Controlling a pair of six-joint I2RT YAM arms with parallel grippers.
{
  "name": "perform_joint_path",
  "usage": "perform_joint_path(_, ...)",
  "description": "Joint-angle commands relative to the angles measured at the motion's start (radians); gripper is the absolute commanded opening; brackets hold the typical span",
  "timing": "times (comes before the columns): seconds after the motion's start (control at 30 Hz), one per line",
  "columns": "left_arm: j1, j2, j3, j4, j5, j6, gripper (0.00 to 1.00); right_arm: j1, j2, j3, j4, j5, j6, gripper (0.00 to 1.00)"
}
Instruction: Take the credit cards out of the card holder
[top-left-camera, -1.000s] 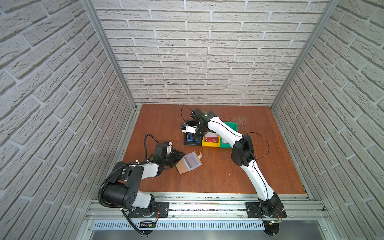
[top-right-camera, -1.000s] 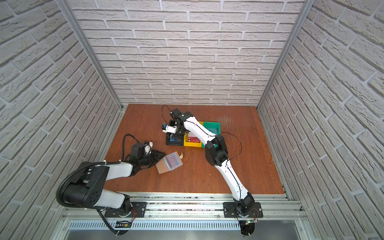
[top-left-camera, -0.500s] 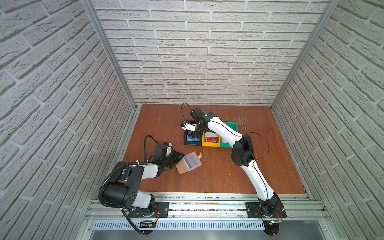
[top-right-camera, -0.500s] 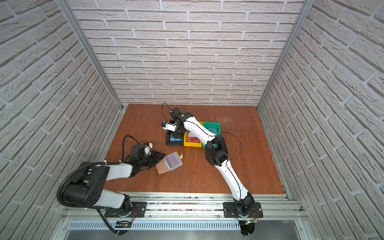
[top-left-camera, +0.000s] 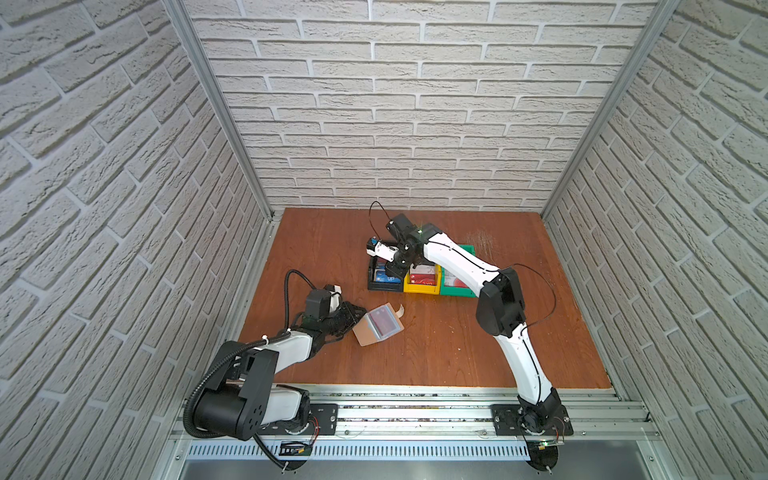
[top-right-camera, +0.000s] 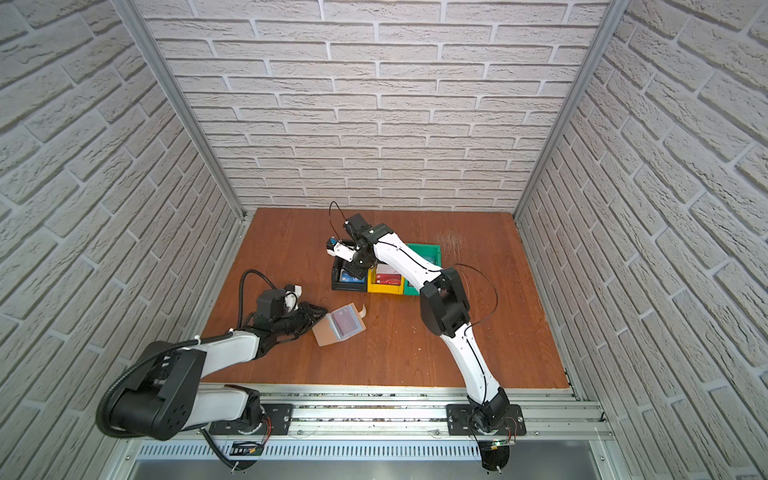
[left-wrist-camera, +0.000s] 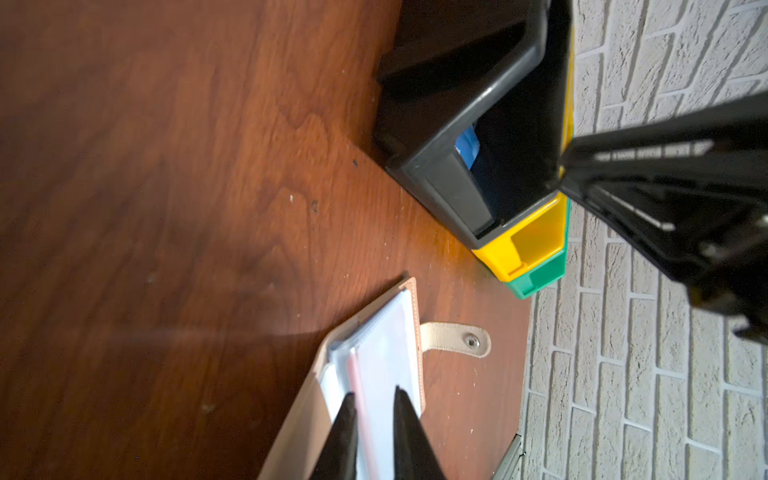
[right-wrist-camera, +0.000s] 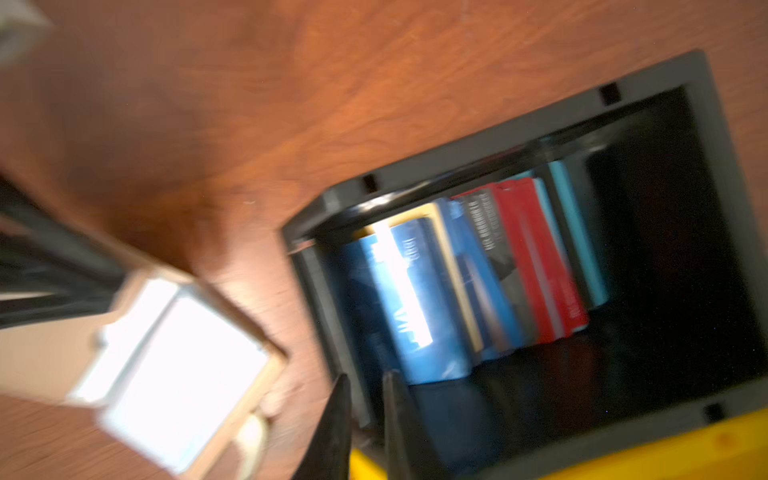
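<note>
The tan card holder (top-left-camera: 365, 334) (top-right-camera: 326, 334) lies open on the wooden table with its clear sleeves up. A dark red credit card (top-left-camera: 383, 322) (top-right-camera: 345, 322) shows inside the top sleeve. My left gripper (top-left-camera: 358, 318) (top-right-camera: 320, 311) lies low at its left edge. In the left wrist view it (left-wrist-camera: 376, 399) is shut on the sleeves of the card holder (left-wrist-camera: 399, 332). My right gripper (top-left-camera: 395, 272) (right-wrist-camera: 365, 378) hangs over the black bin (top-left-camera: 384, 287) (right-wrist-camera: 457, 158), shut with nothing in it. Several credit cards, blue (right-wrist-camera: 415, 299) and red (right-wrist-camera: 536, 262), lean in that bin.
A yellow bin (top-left-camera: 422, 287) holding a red card and a green bin (top-left-camera: 457, 291) stand in a row to the right of the black one. Brick-pattern walls close in the table on three sides. The metal rail runs along the front edge.
My right gripper has shifted slightly over the black bin, and its wrist view is blurred by motion. The left arm has moved, but the card holder has stayed put.
</note>
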Motion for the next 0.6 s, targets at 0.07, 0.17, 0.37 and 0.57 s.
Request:
perform_joint_path(0.07, 0.003, -0.061, 0.003, -0.108, -0.021, 0.047, 0.18, 0.014, -0.189, -0.304, 0.199, -0.278, 0.202, 0.1)
perform_joint_path(0.17, 0.001, -0.072, -0.006, -0.119, -0.016, 0.047, 0.14, 0.02, -0.226, -0.435, 0.286, -0.297, 0.281, 0.07)
perform_joint_path(0.37, -0.002, -0.065, -0.02, -0.111, -0.011, 0.033, 0.0, 0.04, -0.181, -0.507, 0.316, -0.3, 0.336, 0.06)
perform_joint_path(0.57, -0.006, -0.077, -0.031, -0.134, -0.029, 0.036, 0.0, 0.045, -0.129, -0.503, 0.303, -0.263, 0.35, 0.05)
